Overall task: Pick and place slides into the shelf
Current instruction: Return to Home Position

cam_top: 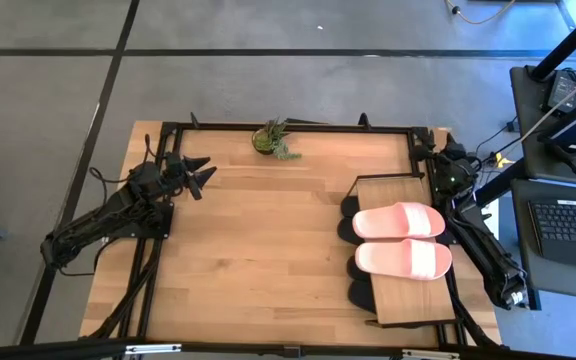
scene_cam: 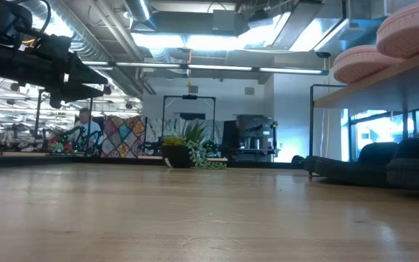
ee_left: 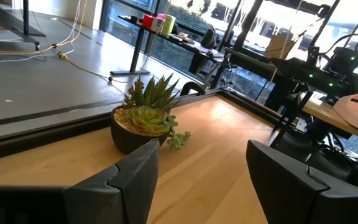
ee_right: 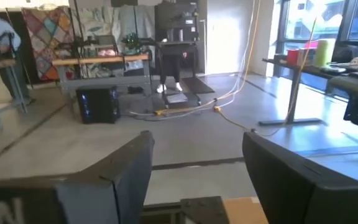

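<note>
Side by side on the top board of the shelf [cam_top: 404,301]: two pink slides [cam_top: 399,220], soles down, lying across the board and close together. Beneath the board, black slides [cam_top: 348,230] tucked in a row, with only four dark ends peeking past the shelf's inner edge in the high view. In the low view, showing as dark humps on the tabletop under the board. Shelf standing at the right end of the table [cam_top: 258,250]. Over the far left part of the table, the left gripper [cam_top: 204,171] raised clear of the wood, fingers spread apart, holding nothing, aimed toward a small potted succulent [cam_top: 271,139] at the far edge. By the far right corner, just beyond the shelf, the right gripper [ee_right: 197,152], fingers likewise apart and empty, facing out over the table's edge into the room.
</note>
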Tool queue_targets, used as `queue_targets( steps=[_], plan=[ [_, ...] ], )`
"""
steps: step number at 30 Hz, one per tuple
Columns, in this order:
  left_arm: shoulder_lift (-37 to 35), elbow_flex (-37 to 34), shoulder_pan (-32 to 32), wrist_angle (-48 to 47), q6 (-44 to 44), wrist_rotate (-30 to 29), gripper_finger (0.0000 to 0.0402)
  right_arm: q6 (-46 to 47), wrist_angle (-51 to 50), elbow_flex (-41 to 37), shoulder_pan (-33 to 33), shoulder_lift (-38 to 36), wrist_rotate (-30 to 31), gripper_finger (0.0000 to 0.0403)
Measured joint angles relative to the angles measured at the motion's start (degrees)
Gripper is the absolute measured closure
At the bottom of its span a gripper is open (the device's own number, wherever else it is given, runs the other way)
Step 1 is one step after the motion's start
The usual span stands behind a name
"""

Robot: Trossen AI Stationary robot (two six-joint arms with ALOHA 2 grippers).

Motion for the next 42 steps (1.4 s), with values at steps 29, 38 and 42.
queue_targets(
  steps=[29,38,42],
  plan=[
    [0.0,0.0,0.01,0.0,0.04,0.0,0.0172,3.68,0.46,-0.26,0.37,0.02,0.35,0.0156],
    [0.0,0.0,0.02,0.0,0.04,0.0,0.0172,3.76,0.49,-0.26,0.39,0.02,0.35,0.0156],
    [0.0,0.0,-0.01,0.01,0.04,0.0,0.0172,3.68,0.49,-0.26,0.41,0.02,0.35,0.0156]
  ],
)
